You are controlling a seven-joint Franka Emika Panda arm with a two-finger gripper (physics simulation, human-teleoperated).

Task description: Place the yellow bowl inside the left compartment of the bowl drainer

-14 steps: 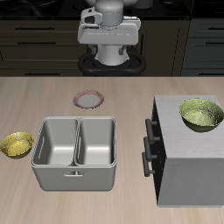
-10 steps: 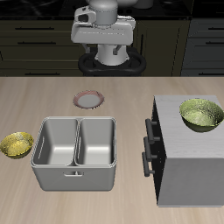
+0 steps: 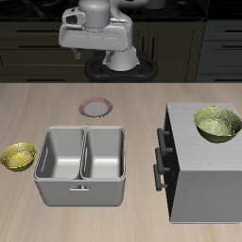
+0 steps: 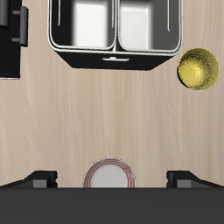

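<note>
End effector (image 4: 111, 178) is hanging high over the back of the worktop (image 3: 132, 104), its two fingertips showing far apart in the wrist view, so it's spread wide and carrying nothing. Big picture first: a bulky grey cabinet (image 3: 203, 180) fills one end of the worktop, with a larger green-yellow bowl (image 3: 217, 124) perched on top of it, and that one is not our target. Next down in size, the bowl drainer (image 3: 83, 165) sits mid-worktop near the front edge, both compartments bare. Then the yellow bowl (image 3: 18, 156), small and shallow, rests on the worktop just beside the drainer's outer wall, on the side away from the cabinet, close to it but apart. Smallest of all, a little pink-rimmed plate (image 3: 96, 107) lies directly under the end effector. And here's the relation that matters: the yellow bowl lies forward, toward the front edge, and off diagonally past the drainer's corner, so by my reading the reach must travel out and down to it.
</note>
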